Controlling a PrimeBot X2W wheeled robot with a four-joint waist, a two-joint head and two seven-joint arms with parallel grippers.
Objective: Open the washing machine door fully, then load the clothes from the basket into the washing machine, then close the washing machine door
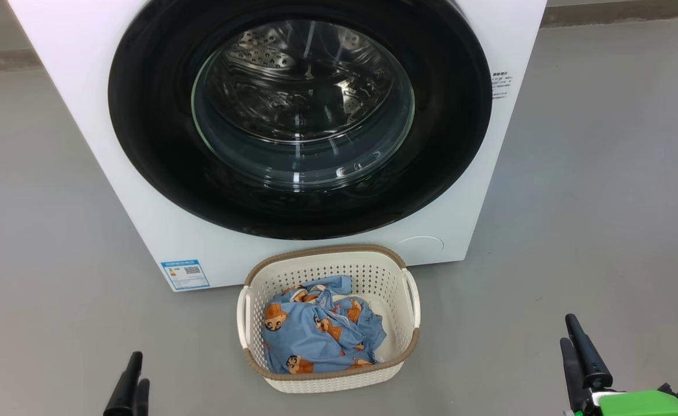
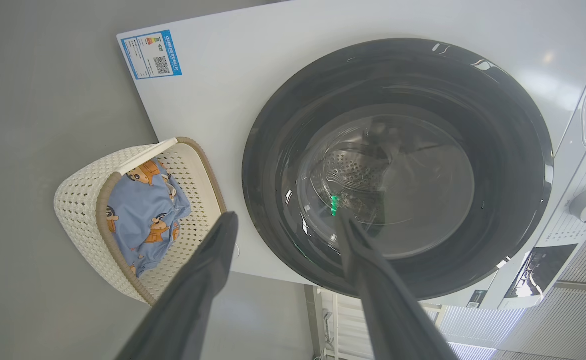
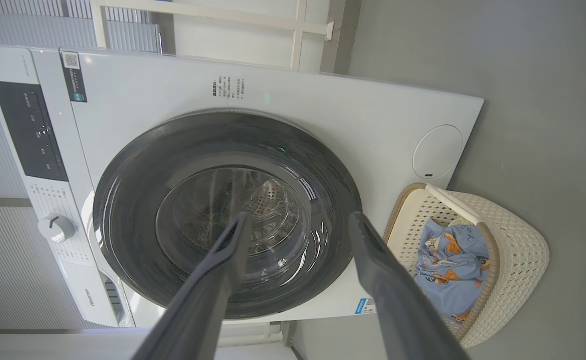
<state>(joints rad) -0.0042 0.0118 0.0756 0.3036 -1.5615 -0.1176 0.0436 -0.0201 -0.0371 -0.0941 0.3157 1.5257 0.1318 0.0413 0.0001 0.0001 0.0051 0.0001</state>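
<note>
Below the glossy round washing machine door (image 1: 299,118), a perforated basket (image 1: 327,370) cradles rumpled clothes (image 1: 315,335).

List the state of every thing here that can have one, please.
washing machine door: shut.
basket: upright on the floor, loaded.
clothes: crumpled, inside the basket.
left gripper: jaws open, empty.
right gripper: jaws open, empty.

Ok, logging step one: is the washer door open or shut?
Shut. The door sits flush in the washer front, and the drum is seen through its glass.
</note>
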